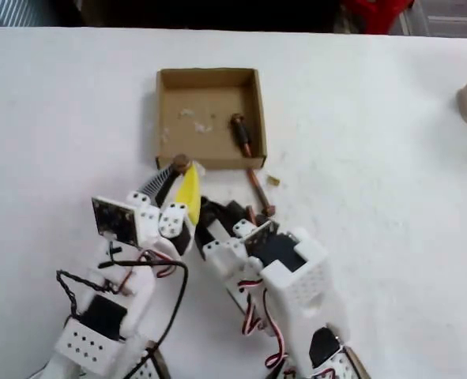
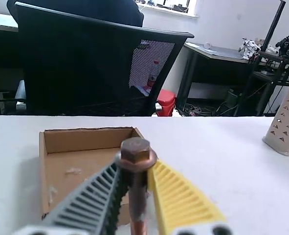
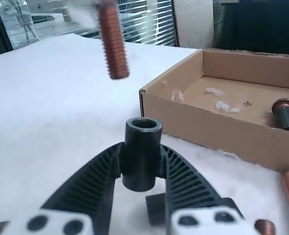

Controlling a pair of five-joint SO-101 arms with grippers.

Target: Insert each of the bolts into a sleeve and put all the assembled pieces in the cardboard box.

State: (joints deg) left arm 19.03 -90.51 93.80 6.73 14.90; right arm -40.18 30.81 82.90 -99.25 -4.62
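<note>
Bolt in my left fingers, sleeve in my right, both at the near wall of the cardboard box [image 1: 209, 73].

My left gripper [image 2: 134, 169] is clenched on a copper bolt [image 2: 138, 205], held upright with its head up between the grey and yellow fingers. My right gripper [image 3: 142, 155] grasps a black sleeve [image 3: 142, 169], which stands upright with its mouth open. The bolt's threaded end hangs above the sleeve and off to one side, not inside it. One assembled piece [image 1: 241, 134] lies in the right part of the box. A loose bolt [image 1: 258, 191] lies on the table [image 1: 375, 158] near the box's near right corner.
</note>
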